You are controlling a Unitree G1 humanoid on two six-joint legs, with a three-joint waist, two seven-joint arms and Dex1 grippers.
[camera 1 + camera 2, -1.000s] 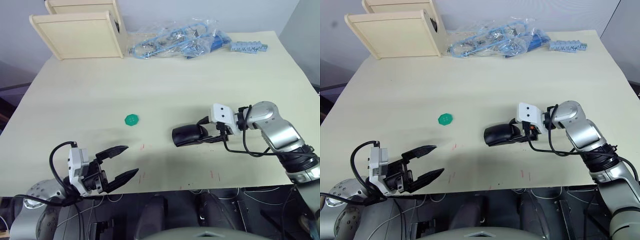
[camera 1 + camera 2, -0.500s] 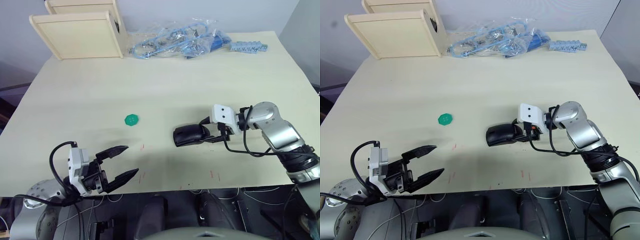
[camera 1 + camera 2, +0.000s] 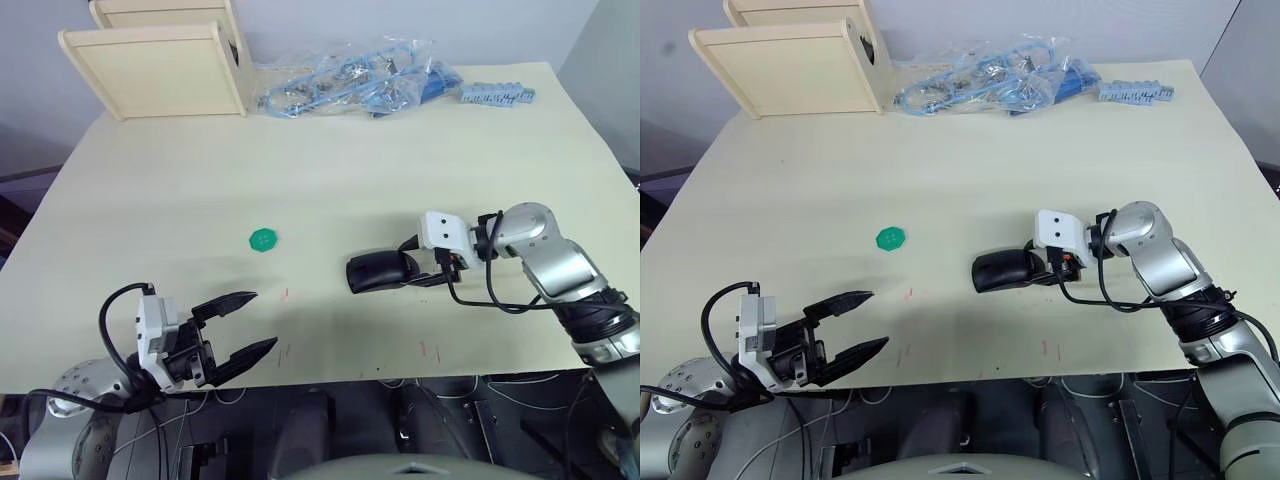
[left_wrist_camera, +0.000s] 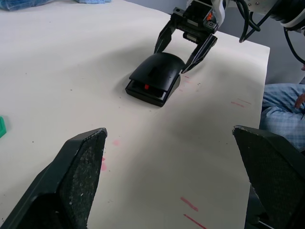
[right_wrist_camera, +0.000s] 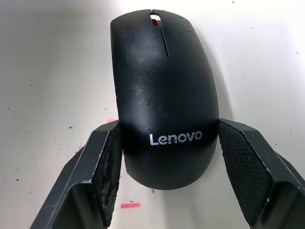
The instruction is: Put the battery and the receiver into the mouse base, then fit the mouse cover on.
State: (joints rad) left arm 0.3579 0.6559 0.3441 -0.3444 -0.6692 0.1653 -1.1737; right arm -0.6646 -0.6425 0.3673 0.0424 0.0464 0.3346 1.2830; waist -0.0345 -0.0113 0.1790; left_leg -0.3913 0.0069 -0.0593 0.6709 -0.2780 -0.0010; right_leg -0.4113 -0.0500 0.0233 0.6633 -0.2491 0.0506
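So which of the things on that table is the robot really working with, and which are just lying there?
Part of the job:
- mouse cover, sitting on the mouse base
- right gripper, fingers either side of it

Just lying about:
- green disc
- wooden boxes
- bag of blue parts
- left gripper, open

The mouse cover [image 5: 162, 95] is being flanked on both sides by the spread fingers of the right tool [image 5: 164, 167], so approach from the sides is being blocked there. Between it and the left tool [image 3: 240, 325], bare counter [image 3: 330, 180] is lying open, interrupted only by a green toothed disc [image 3: 263, 238]. The far edge is being crowded by wooden boxes [image 3: 160, 60] and bagged blue cables [image 3: 350, 80].
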